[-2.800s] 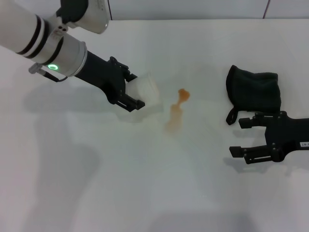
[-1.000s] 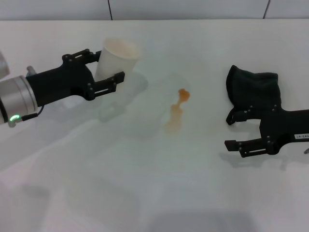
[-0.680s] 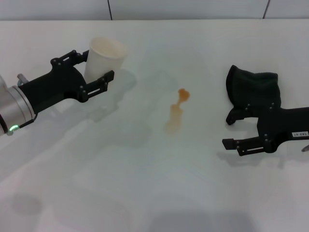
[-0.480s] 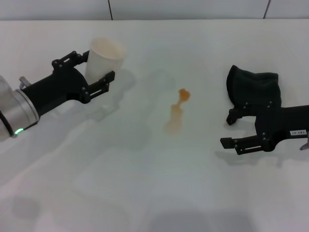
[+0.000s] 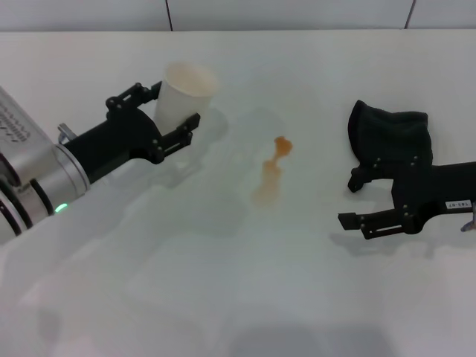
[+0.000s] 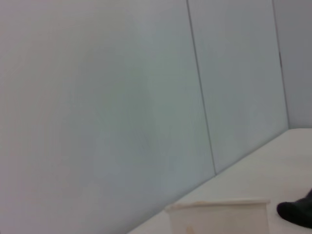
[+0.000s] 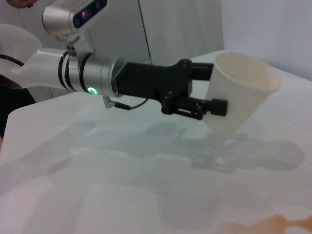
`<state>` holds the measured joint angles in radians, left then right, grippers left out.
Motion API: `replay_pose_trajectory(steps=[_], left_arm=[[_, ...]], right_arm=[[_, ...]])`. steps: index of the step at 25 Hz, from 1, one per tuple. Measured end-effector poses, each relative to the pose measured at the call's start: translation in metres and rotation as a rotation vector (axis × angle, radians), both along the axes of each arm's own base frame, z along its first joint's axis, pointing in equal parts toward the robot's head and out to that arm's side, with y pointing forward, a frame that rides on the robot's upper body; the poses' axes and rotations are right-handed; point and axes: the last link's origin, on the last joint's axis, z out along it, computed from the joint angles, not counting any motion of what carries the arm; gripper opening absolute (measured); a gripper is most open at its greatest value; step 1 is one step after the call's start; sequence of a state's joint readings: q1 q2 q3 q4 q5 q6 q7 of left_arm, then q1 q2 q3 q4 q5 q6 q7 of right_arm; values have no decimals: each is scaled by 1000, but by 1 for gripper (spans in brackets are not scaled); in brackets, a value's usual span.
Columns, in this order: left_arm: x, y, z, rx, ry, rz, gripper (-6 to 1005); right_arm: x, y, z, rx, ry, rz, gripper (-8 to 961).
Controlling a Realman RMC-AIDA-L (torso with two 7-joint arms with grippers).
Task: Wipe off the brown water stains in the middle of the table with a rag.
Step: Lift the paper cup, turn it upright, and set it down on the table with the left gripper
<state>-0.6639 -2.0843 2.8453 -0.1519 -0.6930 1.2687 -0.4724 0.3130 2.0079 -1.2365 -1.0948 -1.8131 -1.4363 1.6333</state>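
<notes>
**Cup in the air, stain waiting on the table**

Nearest the robot, the table [image 5: 223, 297] is showing as a wide, smooth, plain white sheet, faintly glossy and carrying soft grey shadows of both arms.

Over on the right side, the right gripper [image 5: 372, 202] is lying low and level over the white surface, its black arm reaching in from the right edge. Its two thin black fingers are standing spread apart, gripping nothing, with bare tabletop showing between them; the upper finger is sitting right at the near edge of the rag.

In the middle, the stains [image 5: 274, 165] are sitting untouched: a darker orange-brown blob at the far end, joined to a paler, washed-out streak trailing toward the robot. The right wrist view is catching an edge of that same smear [image 7: 265, 224].

Just behind the right gripper, the rag [image 5: 390, 140] is resting on the table, a soft, dark green-black bundle, rumpled and rounded, with a small strap loop hanging off its near left corner.

Farther back on the left, the left gripper [image 5: 169, 119] is angling up and to the right on its silver-and-black arm, clamped around a cup [image 5: 184, 95]. The cup is pale, thin-walled and tapered, slightly tilted, held clear of the table, well apart from the stains.
</notes>
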Motion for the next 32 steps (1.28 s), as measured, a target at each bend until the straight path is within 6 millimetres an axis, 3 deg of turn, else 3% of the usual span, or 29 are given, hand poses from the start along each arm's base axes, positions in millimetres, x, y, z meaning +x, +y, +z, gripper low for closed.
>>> replay_pose_trajectory(steps=[16, 32], left_arm=[[-9, -21, -26, 3, 49, 20, 739], [-17, -31, -29, 12, 59, 42, 738]], right_arm=[[-9, 1, -6, -25, -11, 36, 854], [-11, 1, -9, -39, -13, 44, 854]])
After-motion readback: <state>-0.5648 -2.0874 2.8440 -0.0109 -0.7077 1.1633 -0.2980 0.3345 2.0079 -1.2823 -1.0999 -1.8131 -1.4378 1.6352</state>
